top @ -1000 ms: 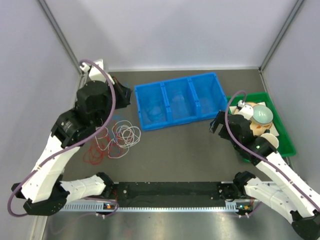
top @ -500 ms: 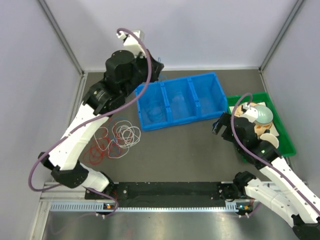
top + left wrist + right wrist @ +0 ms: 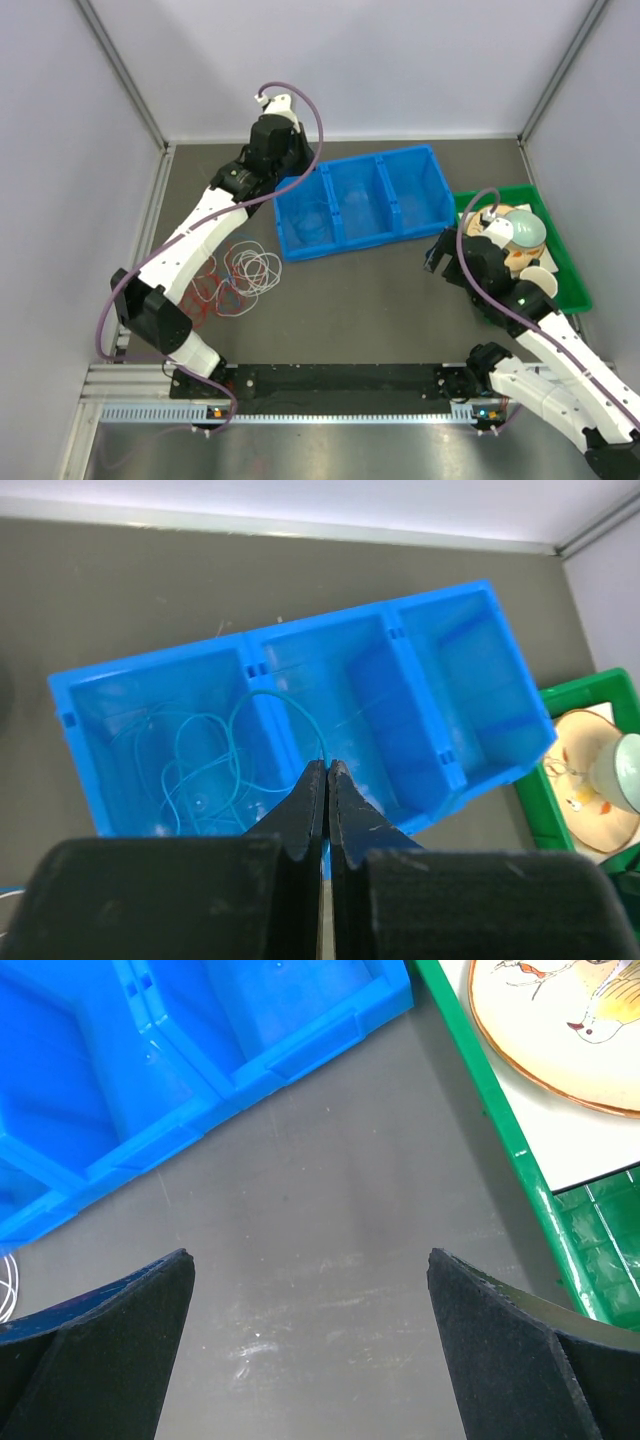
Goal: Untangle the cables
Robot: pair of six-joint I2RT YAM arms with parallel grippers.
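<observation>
White cable loops [image 3: 255, 268] and red cable loops [image 3: 190, 300] lie tangled on the table at the left, with a bit of blue wire among them. A thin blue cable [image 3: 190, 750] lies coiled in the left compartment of the blue bin [image 3: 150, 655]. One strand arcs up to my left gripper [image 3: 326, 763], which is shut on it. In the top view that gripper [image 3: 303, 172] is above the bin's [image 3: 350, 160] far left corner. My right gripper [image 3: 310, 1280] is open and empty over bare table, right of the bin [image 3: 437, 250].
A green tray [image 3: 572, 275] at the right holds a pale bowl [image 3: 523, 228] and plates. Its edge [image 3: 500, 1130] and a painted plate [image 3: 560, 1020] show in the right wrist view. Grey walls enclose the table. A black rail runs along the near edge.
My left arm has swung from above the cable pile up and to the right, and is now over the bin's left compartment. The right arm has barely moved.
</observation>
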